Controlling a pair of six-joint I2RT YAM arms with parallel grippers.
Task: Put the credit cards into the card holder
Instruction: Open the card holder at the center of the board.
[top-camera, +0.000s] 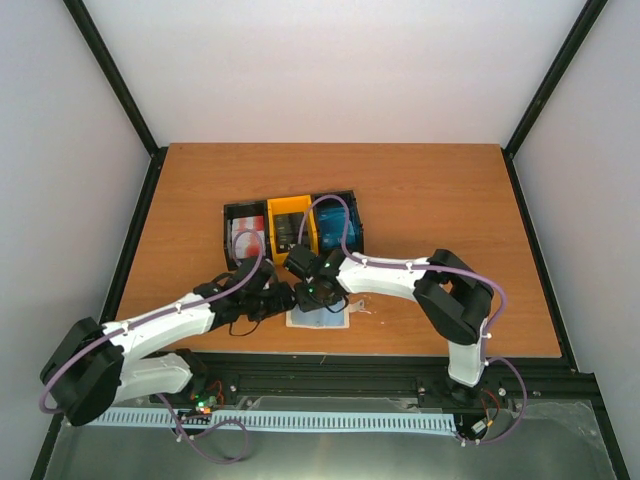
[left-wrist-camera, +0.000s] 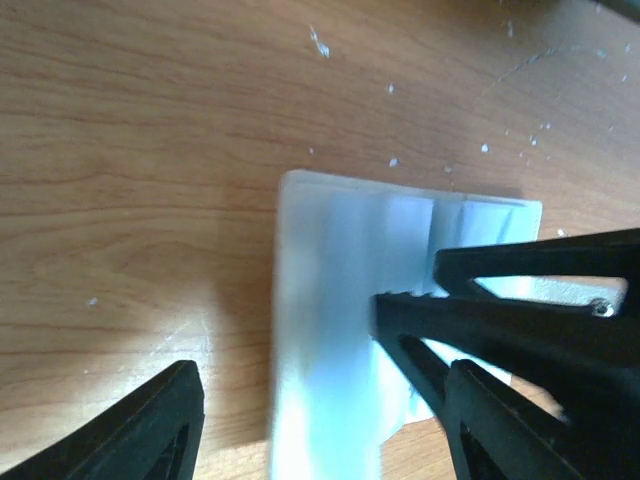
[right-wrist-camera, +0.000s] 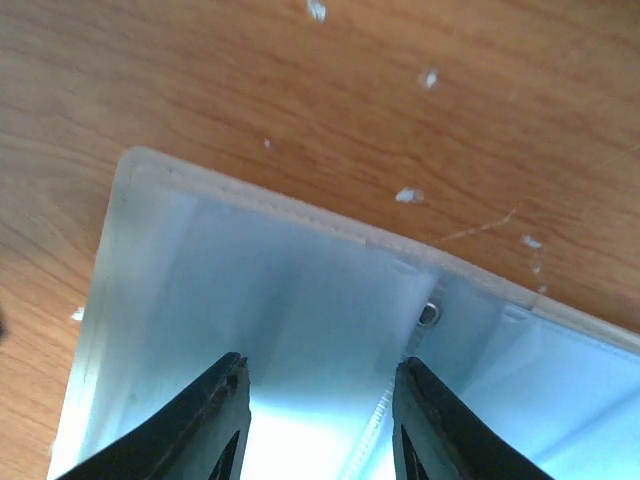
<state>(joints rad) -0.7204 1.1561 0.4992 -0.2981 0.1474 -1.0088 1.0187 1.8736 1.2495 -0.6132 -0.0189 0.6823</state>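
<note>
The card holder lies open near the table's front edge, its pale blue inside up. It fills the right wrist view and shows in the left wrist view. My left gripper is open and empty, its jaws straddling the holder's left part. My right gripper is open and empty just above the holder's inside; its fingers cross the left wrist view. The credit cards sit in a tray: red-and-white, black, blue.
The black-and-yellow three-compartment tray stands just behind the two grippers, mid-table. Both arms meet over the holder, close together. Small white specks dot the wooden table beside the holder.
</note>
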